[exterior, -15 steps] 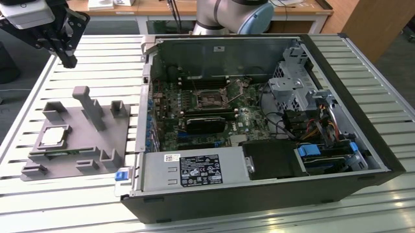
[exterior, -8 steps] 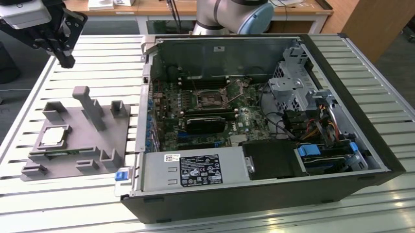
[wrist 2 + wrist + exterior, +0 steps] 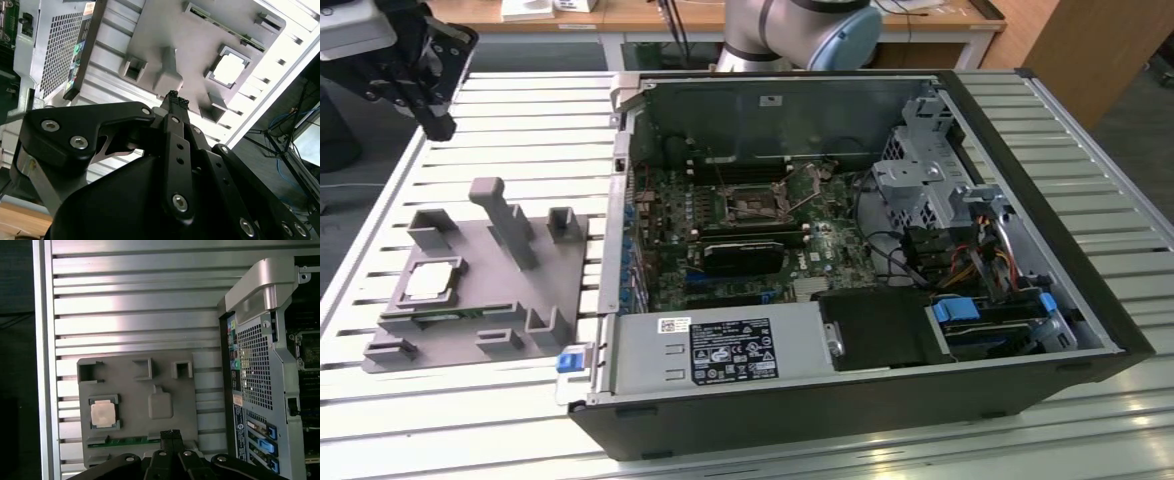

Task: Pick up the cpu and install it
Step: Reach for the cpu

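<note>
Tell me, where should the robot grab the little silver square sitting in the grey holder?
Probably from straight above, pinching two opposite edges of the cpu. It lies flat, shiny top up, in a square pocket of the grey fixture, so nothing can slide under it, and its smooth top offers nothing to hold.

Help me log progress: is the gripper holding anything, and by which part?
Nothing: the gripper is shut and empty; the cpu lies in the grey fixture.

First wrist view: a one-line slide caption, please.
Shut claw hovers above the grey fixture, where the cpu sits in its recess, beside the computer case.
</note>
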Controlling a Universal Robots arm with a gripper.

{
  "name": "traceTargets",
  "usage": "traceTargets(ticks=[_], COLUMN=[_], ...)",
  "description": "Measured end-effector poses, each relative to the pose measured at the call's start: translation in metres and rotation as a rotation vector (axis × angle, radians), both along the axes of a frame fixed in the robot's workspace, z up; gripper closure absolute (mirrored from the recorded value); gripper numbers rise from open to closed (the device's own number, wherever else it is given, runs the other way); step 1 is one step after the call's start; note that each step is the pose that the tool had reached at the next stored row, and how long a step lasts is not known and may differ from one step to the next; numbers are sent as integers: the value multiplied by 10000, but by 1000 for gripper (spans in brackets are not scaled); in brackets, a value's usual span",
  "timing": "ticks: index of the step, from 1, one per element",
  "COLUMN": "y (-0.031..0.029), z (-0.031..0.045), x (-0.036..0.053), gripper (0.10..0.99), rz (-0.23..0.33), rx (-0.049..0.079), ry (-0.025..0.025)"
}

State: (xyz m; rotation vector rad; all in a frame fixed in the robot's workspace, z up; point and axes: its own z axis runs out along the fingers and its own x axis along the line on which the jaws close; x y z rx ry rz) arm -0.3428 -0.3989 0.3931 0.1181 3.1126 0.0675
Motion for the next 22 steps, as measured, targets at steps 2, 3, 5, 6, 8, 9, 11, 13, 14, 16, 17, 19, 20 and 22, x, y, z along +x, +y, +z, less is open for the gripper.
traceTargets(ticks=[2, 3, 5, 6, 8, 9, 11, 13, 14, 16, 17, 19, 20, 22], y=[0, 0, -1, 0, 0, 0, 0, 0, -1, 0, 0, 0, 0, 0], z=[-1, -1, -3, -2, -3, -3, -3, -5, -5, -5, -7, -8, -9, -11], x=[-61, -96, -169, -211, -296, -340, -421, -496, -531, -598, -632, -702, -739, -873], gripper=[980, 980, 980, 980, 980, 980, 980, 980, 980, 980, 980, 980, 980, 980], rz=[1, 0, 2, 2, 0, 0, 1, 1, 2, 0, 0, 0, 1, 1], rx=[1, 1, 1, 0, 2, 2, 2, 3, 3, 2, 2, 3, 3, 3], ry=[-1, -1, -2, 0, -1, -1, 0, -1, 0, 2, 2, 2, 2, 3])
